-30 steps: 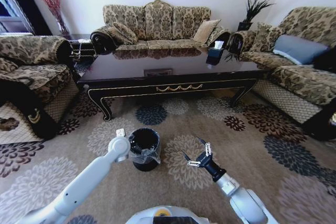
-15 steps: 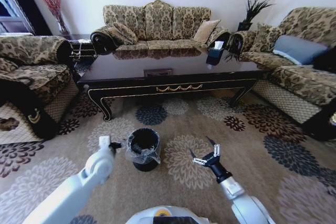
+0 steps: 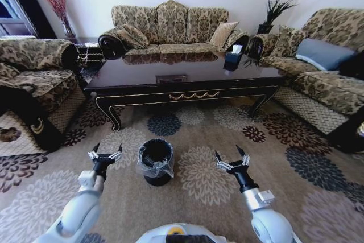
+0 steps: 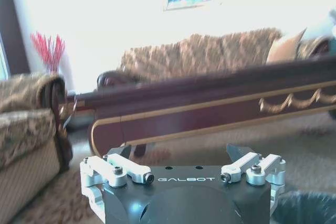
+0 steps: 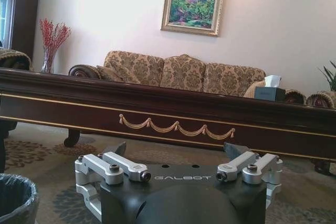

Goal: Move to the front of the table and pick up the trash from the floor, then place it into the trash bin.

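Observation:
The black trash bin [image 3: 156, 162] with its clear liner stands on the flower-patterned floor [image 3: 199, 180] in front of the dark table [image 3: 187, 78]. My left gripper [image 3: 104, 155] hovers open and empty just left of the bin, pointing toward the table. At about the same height, my right gripper [image 3: 232, 160] is open and empty to the right of the bin. The left wrist view has its open gripper [image 4: 181, 151] facing the table rail [image 4: 210, 114], with the bin's rim [image 4: 307, 208] beside it. The right wrist view also faces the table [image 5: 173, 111], with the bin [image 5: 16, 198] at its edge. The trash is out of view.
Patterned sofas ring the table: one behind it [image 3: 170, 27], an armchair [image 3: 34, 83] on the left and a sofa [image 3: 324, 72] on the right. A dark tissue box [image 3: 233, 54] sits on the tabletop. Open carpet lies between me and the table.
My left arm has swung away from above the bin, out to its left and higher, its gripper now pointing forward. The right gripper has drifted slightly right and away from me.

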`<state>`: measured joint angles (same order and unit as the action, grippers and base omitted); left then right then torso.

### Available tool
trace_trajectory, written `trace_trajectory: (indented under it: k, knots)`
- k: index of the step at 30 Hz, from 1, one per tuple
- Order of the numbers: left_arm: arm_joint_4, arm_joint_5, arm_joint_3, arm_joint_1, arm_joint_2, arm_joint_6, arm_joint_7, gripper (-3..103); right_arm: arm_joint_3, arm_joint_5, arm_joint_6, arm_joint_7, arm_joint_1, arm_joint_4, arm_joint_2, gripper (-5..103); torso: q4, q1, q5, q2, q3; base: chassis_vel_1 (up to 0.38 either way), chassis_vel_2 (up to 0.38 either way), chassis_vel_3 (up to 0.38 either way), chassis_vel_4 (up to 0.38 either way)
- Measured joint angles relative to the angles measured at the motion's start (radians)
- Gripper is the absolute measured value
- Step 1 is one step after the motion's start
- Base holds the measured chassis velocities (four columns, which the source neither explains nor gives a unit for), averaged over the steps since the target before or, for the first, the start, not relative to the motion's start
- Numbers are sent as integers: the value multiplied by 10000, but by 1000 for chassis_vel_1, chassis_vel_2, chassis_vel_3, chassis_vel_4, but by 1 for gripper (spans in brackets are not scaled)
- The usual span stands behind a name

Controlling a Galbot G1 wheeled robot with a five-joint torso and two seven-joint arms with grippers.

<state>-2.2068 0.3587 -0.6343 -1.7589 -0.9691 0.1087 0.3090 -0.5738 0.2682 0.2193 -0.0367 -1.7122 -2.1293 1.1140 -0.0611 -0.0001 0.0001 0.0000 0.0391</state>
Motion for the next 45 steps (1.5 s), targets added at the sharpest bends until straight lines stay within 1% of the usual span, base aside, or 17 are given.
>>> trace_trajectory:
  k: [2, 3, 4, 5, 7, 8, 9, 13, 20, 23, 27, 45]
  knots:
    - [-137, -159, -183, -403, -197, 379, -278, 100, -22, 120, 21, 76, 12, 2, 14, 100, 1, 0, 0, 1, 0, 0, 0, 0, 0]
    - [-228, -218, -380, -832, -443, 696, -573, 100, -52, 203, 23, 146, -46, -49, 103, 100, 0, 0, 0, 0, 0, 0, 0, 0, 0]
    - [-228, -218, -380, -832, -443, 696, -573, 100, -52, 203, 23, 146, -46, -49, 103, 100, 0, 0, 0, 0, 0, 0, 0, 0, 0]
    - [-234, -256, -538, -1077, -614, 906, -769, 100, -69, 197, 23, 193, -91, -64, 171, 100, -2, 0, 0, 1, 0, 0, 0, 0, 0]
    - [-196, -267, -711, -1300, -774, 1116, -953, 100, -94, 147, 29, 244, -121, -62, 215, 100, -3, 0, -1, 1, 0, 0, 0, 0, 0]
    - [-92, -232, -986, -1557, -976, 1359, -1165, 100, -126, 61, 61, 309, -155, -36, 232, 100, -1, 0, -1, 0, 0, 0, 0, 0, 0]
    - [-92, -232, -986, -1557, -976, 1359, -1165, 100, -126, 61, 61, 309, -155, -36, 232, 100, -1, 0, -1, 0, 0, 0, 0, 0, 0]
    - [72, -19, -1445, -2085, -1313, 1898, -1582, 100, -320, -96, 199, 544, -237, 58, 206, 100, 0, 0, -1, 1, 0, 0, 0, 0, 0]
    - [-44, 54, -1339, -2219, -1327, 1982, -1665, 100, -348, -93, 199, 693, -249, 140, 204, 100, -2, 0, -1, -1, 1, 0, 0, 0, 0]
    - [-109, -50, -1111, -2286, -1365, 1883, -1664, 100, -394, 48, 191, 833, -174, 193, 155, 100, -1, 0, -1, 0, 1, 0, 0, 0, 0]
    - [-117, -74, -1054, -2295, -1374, 1827, -1660, 100, -447, 161, 159, 985, -159, 173, 138, 100, -1, 0, -2, 0, 1, 0, 0, 0, 0]
    - [-122, -65, -1031, -2260, -1363, 1775, -1615, 100, -452, 172, 142, 998, -152, 157, 138, 100, -1, 1, -1, 0, 1, 0, 0, 0, 0]
